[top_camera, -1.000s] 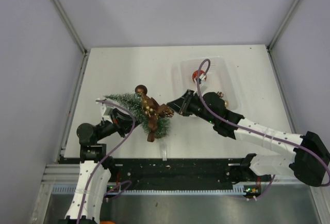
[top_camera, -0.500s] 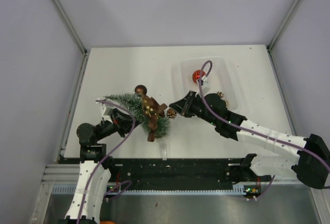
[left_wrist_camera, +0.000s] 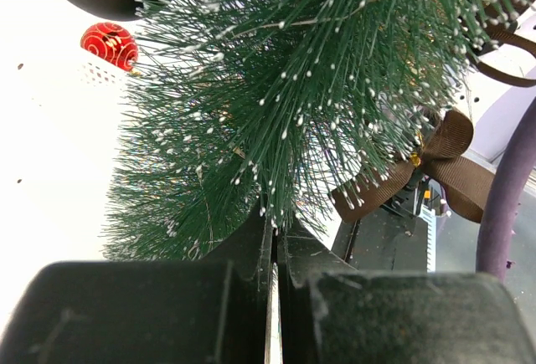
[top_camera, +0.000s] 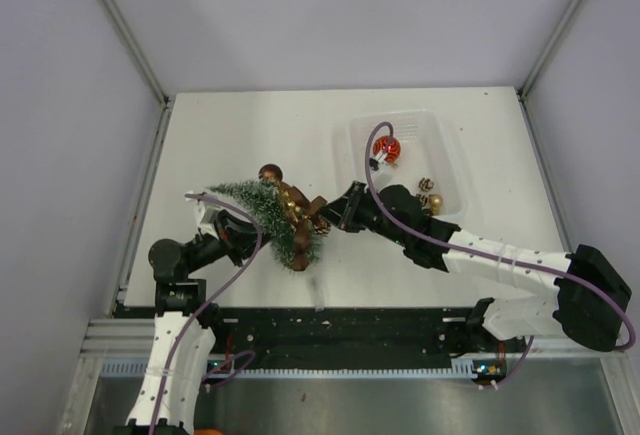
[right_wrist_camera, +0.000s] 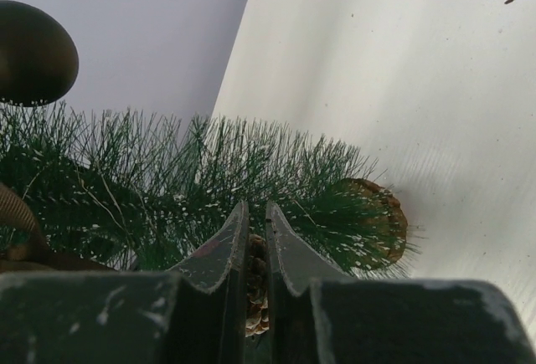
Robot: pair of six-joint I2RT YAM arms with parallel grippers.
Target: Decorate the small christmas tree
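Right gripper [right_wrist_camera: 255, 209], clamped on a pinecone [right_wrist_camera: 255, 297], has come in from 3 o'clock to the small christmas tree [top_camera: 262, 210], which is held sideways above the table [top_camera: 240, 125]. Left gripper [left_wrist_camera: 274, 230] pinches its bristles. It seems light, with soft bristles; the stem should give a firmer hold.

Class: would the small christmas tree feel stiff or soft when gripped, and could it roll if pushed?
The small christmas tree has thin bristles, so probably soft, springy. Its cone shape and round base suggest rolling in an arc.
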